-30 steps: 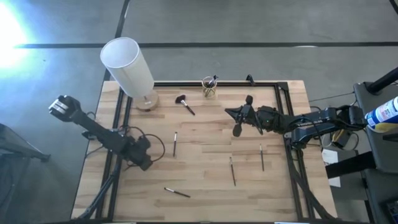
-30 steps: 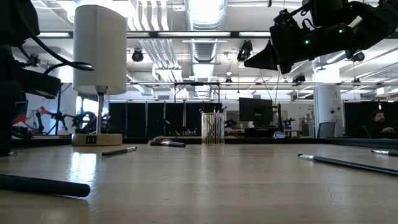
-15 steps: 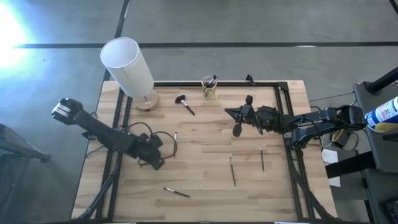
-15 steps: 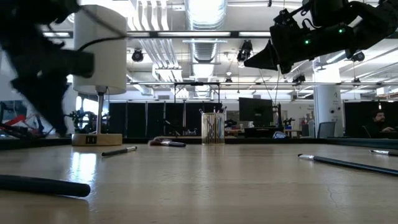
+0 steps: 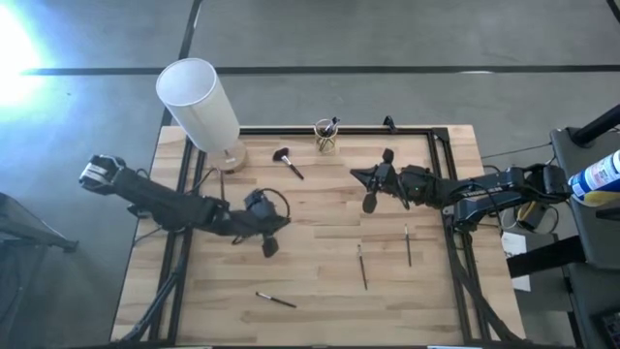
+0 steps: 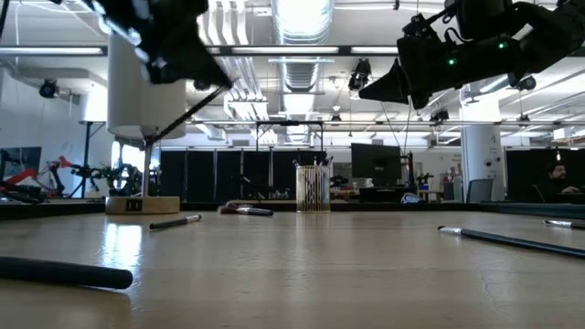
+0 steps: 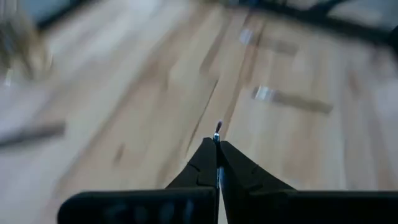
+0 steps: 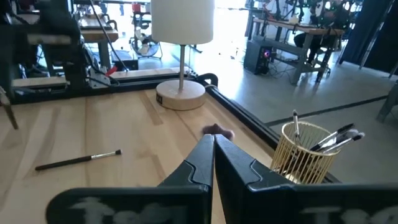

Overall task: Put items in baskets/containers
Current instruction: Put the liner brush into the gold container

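Note:
My left gripper [image 5: 269, 242] hangs over the table's middle left, high above the wood in the low view [image 6: 174, 50], shut on a thin dark brush [image 6: 187, 114]. My right gripper [image 5: 358, 175] hovers shut and empty at centre right [image 8: 213, 138], pointing at the lamp and the yellowish cup [image 5: 326, 136], which holds a few brushes [image 8: 329, 138]. Other brushes lie flat on the wood: one with a bushy head [image 5: 288, 163], two [image 5: 362, 267] [image 5: 408, 244] near the right arm, one [image 5: 276, 301] near the front, and one [image 8: 78, 160] below the left arm. My left gripper pinches the thin brush between its two shut fingers. One end [image 7: 217, 127] pokes out just past the fingertips, and the fingers hide the rest in the wrist view. In the low view the brush slants below the gripper, lifted clear of the table.
A big white cylinder on a round wooden base [image 5: 199, 102] stands at the far left corner. A black frame rail [image 5: 426, 129] runs round the tabletop. Bare wood lies between the two arms. A person sits far off in the room [image 6: 558, 174].
My left gripper has risen from table height at the near left and swung toward the table's right, ending high over the middle left. The right arm has kept still.

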Controlling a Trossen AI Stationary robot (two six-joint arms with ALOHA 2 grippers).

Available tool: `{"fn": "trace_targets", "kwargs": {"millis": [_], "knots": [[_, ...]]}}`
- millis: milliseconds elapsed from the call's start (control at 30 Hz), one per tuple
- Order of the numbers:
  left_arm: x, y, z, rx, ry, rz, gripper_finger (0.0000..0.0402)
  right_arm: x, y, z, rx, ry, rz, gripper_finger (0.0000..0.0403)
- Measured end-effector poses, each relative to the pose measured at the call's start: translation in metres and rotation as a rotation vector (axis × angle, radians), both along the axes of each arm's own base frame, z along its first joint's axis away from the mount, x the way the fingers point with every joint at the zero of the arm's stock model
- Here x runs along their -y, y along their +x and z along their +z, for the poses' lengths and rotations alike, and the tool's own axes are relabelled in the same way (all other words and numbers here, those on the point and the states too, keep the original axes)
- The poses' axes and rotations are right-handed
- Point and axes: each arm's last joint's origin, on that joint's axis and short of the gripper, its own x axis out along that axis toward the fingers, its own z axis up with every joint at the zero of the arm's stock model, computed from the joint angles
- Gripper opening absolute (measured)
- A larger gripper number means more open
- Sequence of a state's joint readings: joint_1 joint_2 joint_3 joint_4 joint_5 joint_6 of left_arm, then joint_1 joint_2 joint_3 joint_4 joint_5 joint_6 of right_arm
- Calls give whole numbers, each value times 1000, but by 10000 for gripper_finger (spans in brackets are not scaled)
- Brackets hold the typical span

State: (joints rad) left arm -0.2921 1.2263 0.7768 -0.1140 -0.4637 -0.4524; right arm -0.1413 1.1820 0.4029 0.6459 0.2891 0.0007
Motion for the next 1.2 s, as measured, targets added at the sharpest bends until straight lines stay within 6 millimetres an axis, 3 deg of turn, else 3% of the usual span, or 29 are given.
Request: {"fn": "trace_targets", "kwargs": {"millis": [267, 500, 700, 967, 1200], "knots": [[-14, 14, 6, 437, 128, -135, 0, -6, 5, -22, 143, 41, 82, 8], [-39, 21, 3, 638, 168, -209, 0, -14, 39, -32, 257, 128, 348, 10], [-55, 22, 3, 699, 181, -222, 0, -20, 69, -25, 289, 129, 389, 48], [-61, 23, 3, 699, 182, -209, 0, -24, 88, -8, 288, 107, 432, 122], [-61, 23, 3, 698, 183, -202, 0, -26, 106, -1, 279, 86, 519, 138]]}}
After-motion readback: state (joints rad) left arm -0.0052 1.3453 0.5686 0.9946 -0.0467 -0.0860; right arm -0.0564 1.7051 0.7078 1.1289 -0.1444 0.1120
